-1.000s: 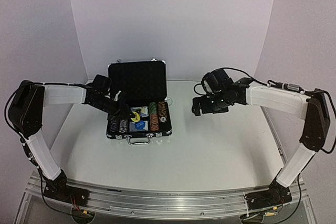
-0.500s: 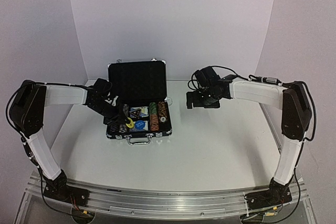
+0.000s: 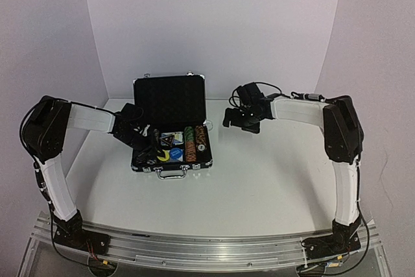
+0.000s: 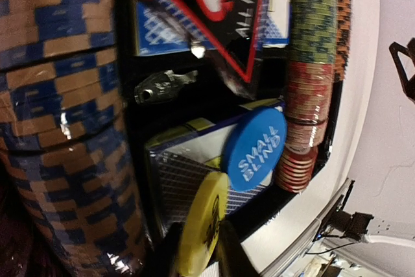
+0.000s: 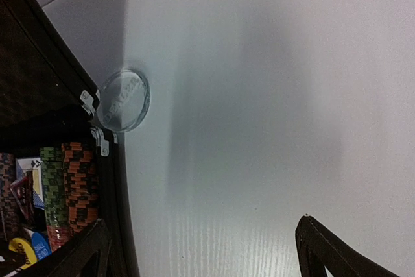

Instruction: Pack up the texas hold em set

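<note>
The texas hold em set's black case (image 3: pixel 201 163) lies open with its lid (image 3: pixel 170 100) upright. Inside are rows of striped chips (image 4: pixel 58 128), blue card decks (image 4: pixel 172 183), a blue round button (image 4: pixel 254 149) and a black triangular marker (image 4: pixel 224 11). My left gripper (image 4: pixel 200 261) reaches into the case's left half, opening around a yellow round button (image 4: pixel 201 222) that stands on edge over a card deck. My right gripper (image 5: pixel 204 254) hovers open over the table just right of the case, nothing between its fingers.
A clear round disc (image 5: pixel 123 100) lies flat on the table against the case's right hinge corner. The case handle (image 3: pixel 170 174) faces the arms. White walls close in the back and sides.
My right arm has swung left, closer to the case's right side. My left gripper has sunk lower into the case with the yellow button.
</note>
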`<state>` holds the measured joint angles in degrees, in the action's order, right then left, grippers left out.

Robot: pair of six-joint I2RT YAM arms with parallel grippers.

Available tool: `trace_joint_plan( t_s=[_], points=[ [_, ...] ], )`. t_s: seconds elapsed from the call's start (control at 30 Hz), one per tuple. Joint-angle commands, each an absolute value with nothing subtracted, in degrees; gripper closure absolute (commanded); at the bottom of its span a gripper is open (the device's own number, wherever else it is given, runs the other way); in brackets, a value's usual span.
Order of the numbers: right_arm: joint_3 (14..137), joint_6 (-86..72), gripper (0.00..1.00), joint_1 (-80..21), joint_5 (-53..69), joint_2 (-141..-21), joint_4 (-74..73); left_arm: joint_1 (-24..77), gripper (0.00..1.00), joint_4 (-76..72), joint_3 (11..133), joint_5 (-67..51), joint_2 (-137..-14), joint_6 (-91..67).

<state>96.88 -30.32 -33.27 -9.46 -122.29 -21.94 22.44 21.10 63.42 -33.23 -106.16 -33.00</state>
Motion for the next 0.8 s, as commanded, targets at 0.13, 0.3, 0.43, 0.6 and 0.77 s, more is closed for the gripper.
trace_joint_plan(
  t_s=[0.13, 0.3, 0.43, 0.6, 0.77],
  points=[
    [107.07, -39.68, 0.13, -28.07, 4.92, -132.45, -13.73, 22.46, 0.46, 25.95, 65.26, -26.28, -103.65, -33.58],
    [116.95, -40.04, 0.25, -27.7, 10.92, -141.34, -12.27, 22.51, 0.23, 28.51, 67.05, -24.92, -99.0, -33.43],
    [125.69, -42.52, 0.4, -27.6, 12.84, -147.62, -10.57, 22.52, 0.01, 30.88, 68.07, -24.32, -96.08, -33.24],
    [135.15, -48.21, 0.53, -27.53, 18.83, -155.48, -6.64, 22.5, 0.0, 31.94, 67.91, -23.31, -93.72, -33.45],
    [139.43, -54.1, 0.61, -27.59, 22.53, -161.0, -2.08, 22.5, 0.0, 31.92, 67.56, -23.57, -93.39, -33.4]
  ],
)
